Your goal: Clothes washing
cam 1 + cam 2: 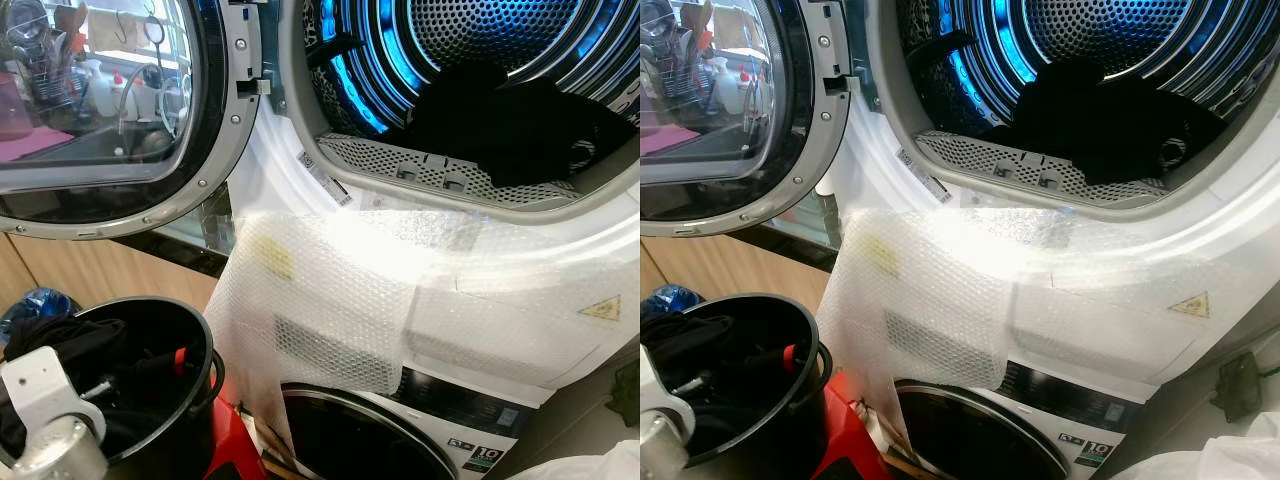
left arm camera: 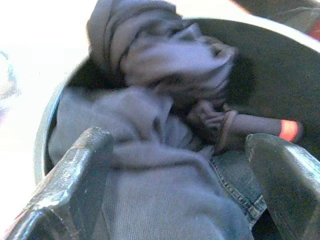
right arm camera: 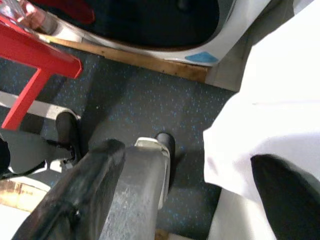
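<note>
Dark clothes (image 2: 150, 165) fill the black bucket (image 1: 195, 330) at near left, so your left gripper (image 2: 185, 170) hovers over them, jaws wide, beside the open drum (image 1: 470, 60).

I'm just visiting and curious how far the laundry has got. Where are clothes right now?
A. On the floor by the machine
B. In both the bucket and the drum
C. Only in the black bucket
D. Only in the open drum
B: dark clothes lie in the open drum, and more clothes fill the bucket, where the left gripper hangs open just above them.
</note>
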